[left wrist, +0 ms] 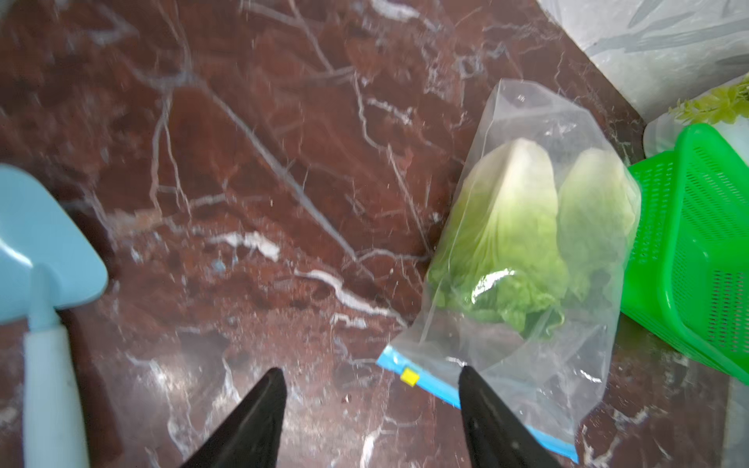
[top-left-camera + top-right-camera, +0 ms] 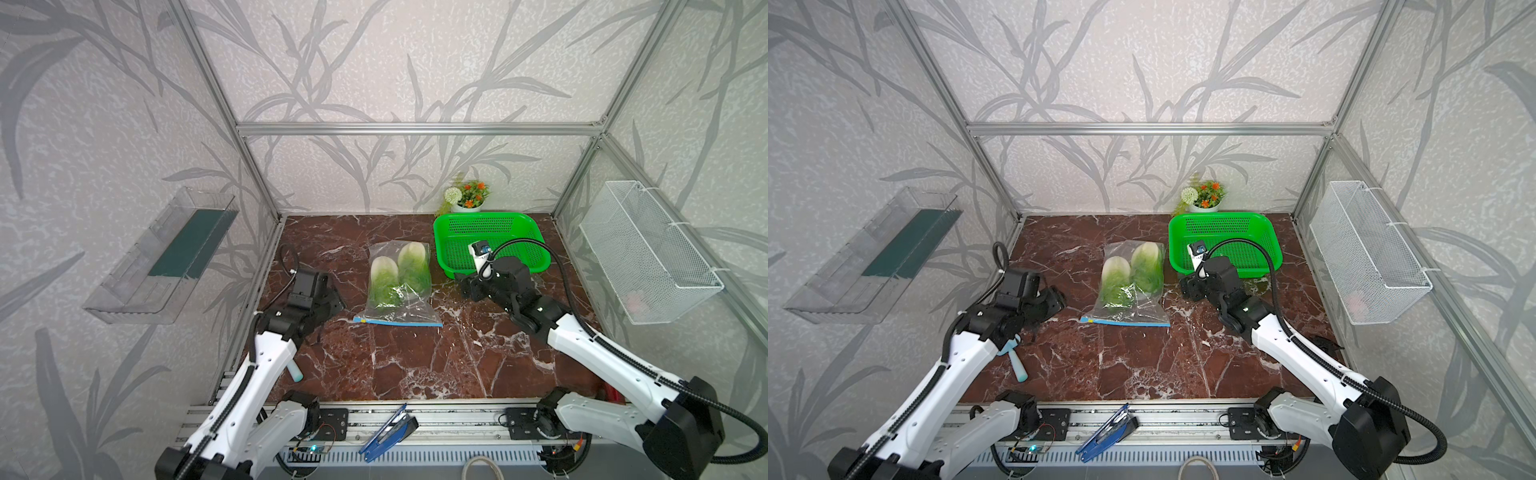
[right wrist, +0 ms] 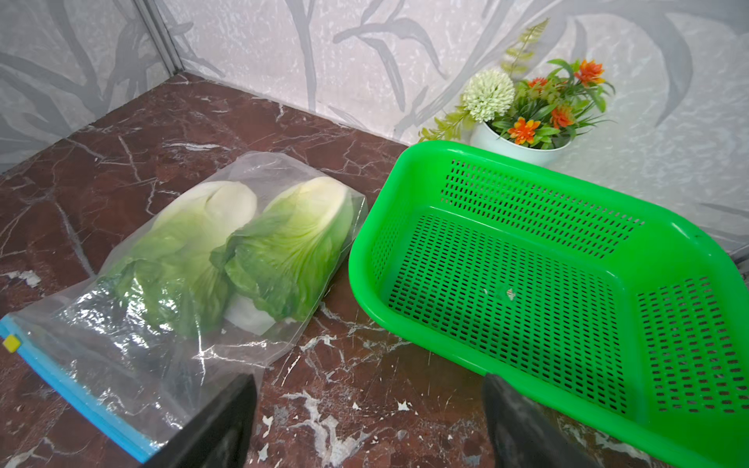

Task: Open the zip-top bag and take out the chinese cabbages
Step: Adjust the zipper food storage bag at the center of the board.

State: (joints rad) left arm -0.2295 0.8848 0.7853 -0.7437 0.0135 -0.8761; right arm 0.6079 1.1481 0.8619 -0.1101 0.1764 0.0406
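Note:
The zip-top bag (image 2: pixel 409 305) lies flat mid-table, its blue zip strip (image 2: pixel 399 322) toward the front and its yellow slider (image 1: pixel 409 377) at the strip's left end. Two chinese cabbages (image 2: pixel 384 278) (image 2: pixel 413 266) lie side by side inside it, white bases toward the back wall. My left gripper (image 2: pixel 337 305) is left of the bag and stands open (image 1: pixel 371 370) with nothing between its fingers; the slider is just beyond one fingertip. My right gripper (image 2: pixel 463 284) hovers open (image 3: pixel 371 377) over bare marble between the bag (image 3: pixel 142 364) and the basket.
A green perforated basket (image 2: pixel 490 216) stands at the back right, its rim (image 3: pixel 364 259) close to the bag. A potted plant (image 2: pixel 467 195) is behind it. A light-blue spatula (image 2: pixel 1017 365) lies by the left arm. A wire basket (image 2: pixel 648 257) hangs on the right wall.

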